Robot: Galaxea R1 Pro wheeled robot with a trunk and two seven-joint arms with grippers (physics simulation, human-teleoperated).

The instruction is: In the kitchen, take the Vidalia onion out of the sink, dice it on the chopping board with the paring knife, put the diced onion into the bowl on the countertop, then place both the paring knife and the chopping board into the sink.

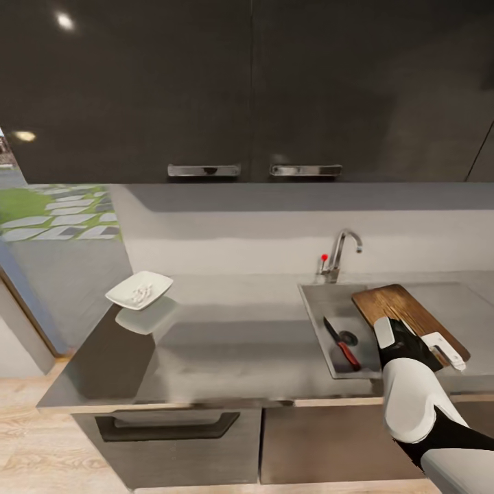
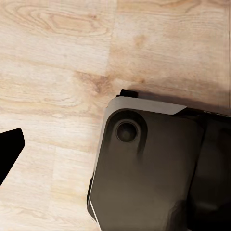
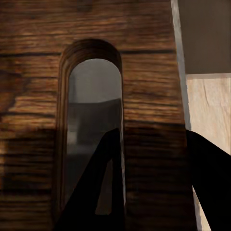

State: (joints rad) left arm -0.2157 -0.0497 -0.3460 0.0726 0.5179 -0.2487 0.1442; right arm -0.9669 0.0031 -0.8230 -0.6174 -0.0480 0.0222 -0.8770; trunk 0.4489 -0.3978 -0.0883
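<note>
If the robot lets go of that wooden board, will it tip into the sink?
Probably. The chopping board sits tilted, one end over the sink, so it may slide in. It looks stiff and won't bend. The right hand grips its handle end, one finger through the slot.

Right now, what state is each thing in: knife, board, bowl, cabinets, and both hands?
paring knife: lying in the sink basin.
chopping board: tilted over the sink's right edge, gripped at its handle slot.
bowl: on the countertop, diced onion inside.
upper cabinets: doors closed.
right hand: shut on the chopping board.
left hand: one dark finger over the wood floor, state unclear.
</note>
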